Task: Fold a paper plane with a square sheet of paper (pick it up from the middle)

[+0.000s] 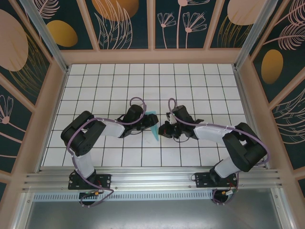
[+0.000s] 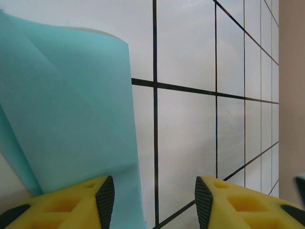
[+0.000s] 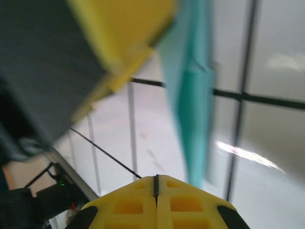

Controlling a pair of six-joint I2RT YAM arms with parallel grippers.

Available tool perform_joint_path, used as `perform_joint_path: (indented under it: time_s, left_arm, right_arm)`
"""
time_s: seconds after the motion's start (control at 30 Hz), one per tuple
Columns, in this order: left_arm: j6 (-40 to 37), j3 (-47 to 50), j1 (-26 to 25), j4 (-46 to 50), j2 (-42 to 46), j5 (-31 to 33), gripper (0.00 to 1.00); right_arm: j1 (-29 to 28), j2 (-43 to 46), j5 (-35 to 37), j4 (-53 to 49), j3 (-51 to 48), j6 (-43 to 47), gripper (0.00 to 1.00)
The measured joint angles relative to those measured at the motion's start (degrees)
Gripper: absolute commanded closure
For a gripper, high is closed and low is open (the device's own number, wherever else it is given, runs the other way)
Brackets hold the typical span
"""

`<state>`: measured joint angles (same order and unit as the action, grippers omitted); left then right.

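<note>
Nearest the lens, the left gripper (image 2: 155,202) shows its yellow fingers (image 2: 71,207) parted, the folded turquoise sheet (image 2: 71,109) touching the inner pad of one. From above, we see the sheet's long axis running far-to-near between both grippers, the left nearer. The right gripper (image 3: 156,188) is pressed shut on nothing, the sheet just ahead; we read no writing.

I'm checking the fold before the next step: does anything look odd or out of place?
Yes. The paper looks upright, on edge, rather than flat on the table. It sits at one side of the left gripper, whose jaws stand apart without pinching it. The right gripper is shut on nothing.
</note>
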<state>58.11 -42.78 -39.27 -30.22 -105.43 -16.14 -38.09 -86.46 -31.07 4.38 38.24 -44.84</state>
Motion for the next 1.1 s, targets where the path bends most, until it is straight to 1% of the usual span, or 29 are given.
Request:
perform_joint_path:
  time_s: [0.13, 0.27, 0.33, 0.7, 0.93, 1.1]
  left_arm:
    - [0.00, 0.00, 0.00, 0.00, 0.00, 0.00, 0.49]
    - [0.00, 0.00, 0.00, -0.02, -0.02, -0.04, 0.49]
    - [0.00, 0.00, 0.00, -0.04, -0.07, -0.09, 0.49]
    - [0.02, 0.00, 0.00, -0.07, -0.11, -0.13, 0.49]
    - [0.00, 0.00, 0.00, -0.09, -0.11, -0.15, 0.49]
    - [0.00, -0.04, 0.00, -0.09, -0.17, -0.15, 0.49]
  right_arm:
    - [0.00, -3.89, -0.79, 2.86, 2.58, -0.26, 0.96]
    - [0.00, -8.41, -1.40, 4.37, 1.84, -0.92, 0.96]
    - [-0.07, -9.31, -1.66, 5.11, 0.70, -1.16, 0.95]
    - [-0.20, -9.05, -1.62, 9.05, -4.20, -1.70, 0.94]
    - [-0.39, -6.84, -1.81, 4.72, -3.98, -1.27, 0.93]
    - [-1.20, -5.88, -1.81, 3.08, -1.27, -1.09, 0.93]
